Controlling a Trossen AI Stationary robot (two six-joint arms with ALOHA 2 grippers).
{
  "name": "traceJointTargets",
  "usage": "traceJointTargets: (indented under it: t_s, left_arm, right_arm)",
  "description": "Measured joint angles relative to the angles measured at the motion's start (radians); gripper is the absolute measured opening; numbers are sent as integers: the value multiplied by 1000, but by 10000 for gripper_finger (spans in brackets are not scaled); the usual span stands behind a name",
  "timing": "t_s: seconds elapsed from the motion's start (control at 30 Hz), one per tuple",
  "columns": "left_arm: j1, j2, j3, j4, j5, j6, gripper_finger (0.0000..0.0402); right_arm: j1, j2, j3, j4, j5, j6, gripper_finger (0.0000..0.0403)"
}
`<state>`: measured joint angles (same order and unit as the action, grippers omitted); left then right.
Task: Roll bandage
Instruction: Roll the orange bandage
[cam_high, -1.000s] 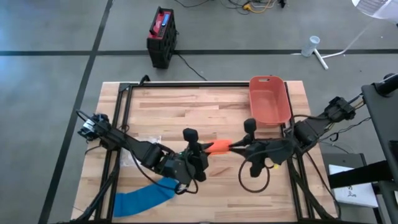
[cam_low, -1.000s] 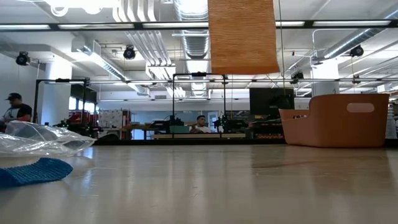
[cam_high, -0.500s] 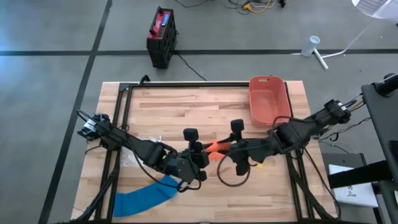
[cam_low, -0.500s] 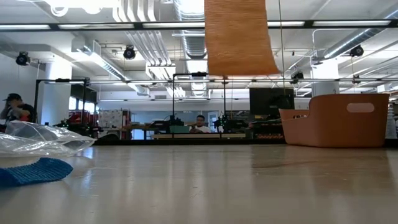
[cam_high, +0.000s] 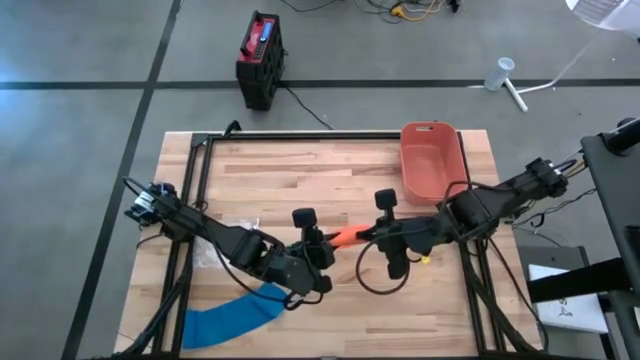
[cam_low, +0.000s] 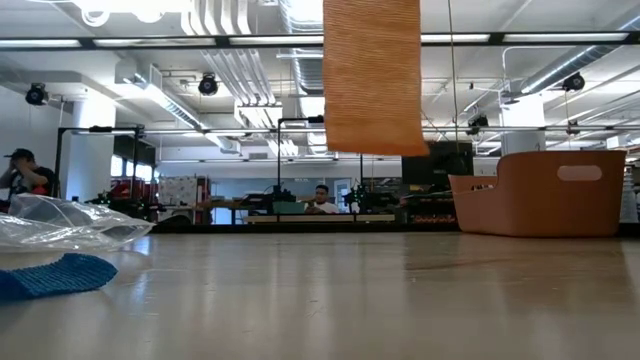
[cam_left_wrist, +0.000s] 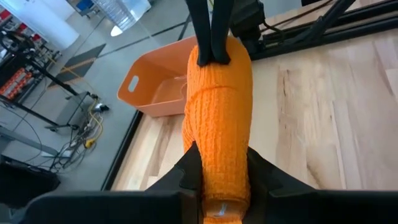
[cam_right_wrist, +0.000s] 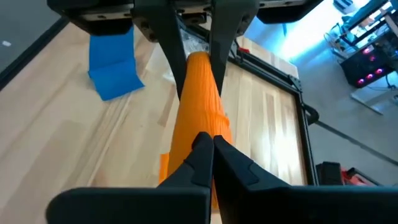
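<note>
Bandage first, since it's closest to your cameras: an orange, knit, stretchy strip held up in the air between both arms over the middle of the bench. Your left hand is clamped on the partly rolled end, and your right hand is pinched fully closed at the other end of the roll, the two hands nearly meeting. From the low view the cloth hangs as a flat ribbed sheet well clear of the wood.

My guess on handling: very light, soft, no stiffness at all, and it'll stretch and sag if you pull it. The weave looks grippy rather than slippery, so it shouldn't slide out, but it'll twist easily. Take it at the edge of the loose end and keep gentle tension so the roll stays tight.

Farther out, the bench is pale butcher-block wood, smooth. A blue cloth lies at the near left corner with a crumpled clear plastic bag beside it, and an orange bin sits at the far right. Beyond that it's an open workshop with people at desks.
</note>
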<state>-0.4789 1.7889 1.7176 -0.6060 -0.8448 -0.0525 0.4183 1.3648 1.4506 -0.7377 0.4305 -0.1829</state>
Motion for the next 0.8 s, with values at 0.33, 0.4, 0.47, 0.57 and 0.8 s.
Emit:
traceJointTargets:
  t_s: [0.33,0.4,0.47,0.57,0.8]
  left_arm:
    - [-3,-5,-7,7,0,0,47]
    - [-4,-5,-10,4,0,27,47]
    - [-5,-5,-10,4,-1,62,47]
    - [-6,-5,-10,8,-10,136,47]
    - [-6,-2,-15,56,-13,348,47]
  right_arm:
    - [-2,-37,-3,73,-13,61,19]
    - [-2,-40,-3,104,-30,77,40]
    - [-2,-40,-2,113,-38,102,66]
    - [-2,-24,-2,87,-50,141,102]
    - [-19,21,0,26,-86,210,146]
